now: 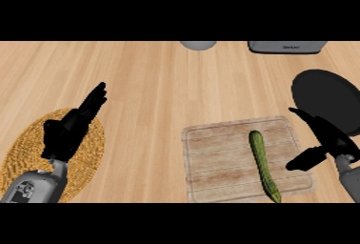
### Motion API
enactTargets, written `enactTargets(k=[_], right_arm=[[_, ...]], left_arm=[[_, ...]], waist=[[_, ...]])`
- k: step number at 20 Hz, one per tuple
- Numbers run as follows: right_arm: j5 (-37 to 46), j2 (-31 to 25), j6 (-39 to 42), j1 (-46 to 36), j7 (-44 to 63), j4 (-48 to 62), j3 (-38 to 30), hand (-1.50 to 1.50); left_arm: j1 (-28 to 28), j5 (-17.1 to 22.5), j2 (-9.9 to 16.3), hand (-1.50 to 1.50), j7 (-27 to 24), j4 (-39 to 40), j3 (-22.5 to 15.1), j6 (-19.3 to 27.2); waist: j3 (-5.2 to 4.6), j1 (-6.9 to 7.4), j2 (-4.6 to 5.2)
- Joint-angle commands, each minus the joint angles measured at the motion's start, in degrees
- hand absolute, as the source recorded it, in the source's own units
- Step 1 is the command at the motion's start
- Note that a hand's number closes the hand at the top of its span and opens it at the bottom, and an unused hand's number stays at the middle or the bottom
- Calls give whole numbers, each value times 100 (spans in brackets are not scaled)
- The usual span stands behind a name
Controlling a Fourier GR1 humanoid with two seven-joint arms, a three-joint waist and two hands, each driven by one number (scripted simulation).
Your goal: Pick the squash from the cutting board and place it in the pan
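Squash ungrasped, right hand beside the board.
Long green squash [263,164] lies on the pale wooden cutting board [218,162]; right hand [325,143], fingers open, could nudge it off. Left hand [70,126] rests open; round black pan [327,97] beyond.

Grey round object [198,45] and grey appliance [288,46] cut off at top, pan [325,97] partly behind right hand [329,138]

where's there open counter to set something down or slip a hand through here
The widest bare stretch of counter runs between the woven mat under the left hand and the cutting board. Crowded: the right side, where the squash, right hand and pan sit close.
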Motion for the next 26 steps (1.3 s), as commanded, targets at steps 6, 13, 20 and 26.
enactTargets(k=[6,13,20,26], right_arm=[[-807,325,2662,-1304,2231,81,666,-150],[-744,1215,2812,-1669,3176,468,664,-150],[-644,985,2889,-1314,3700,-246,755,-150],[-335,1232,2905,-1482,3493,279,785,-150]], left_arm=[[-4,-210,-222,0,137,-140,-187,123],[142,-78,-131,0,-18,-32,176,-217],[203,-39,-14,0,251,-328,404,-353],[189,-196,-225,0,131,-206,317,-426]], waist=[[8,87,8],[16,-20,5],[15,-69,-14],[16,-47,2]])
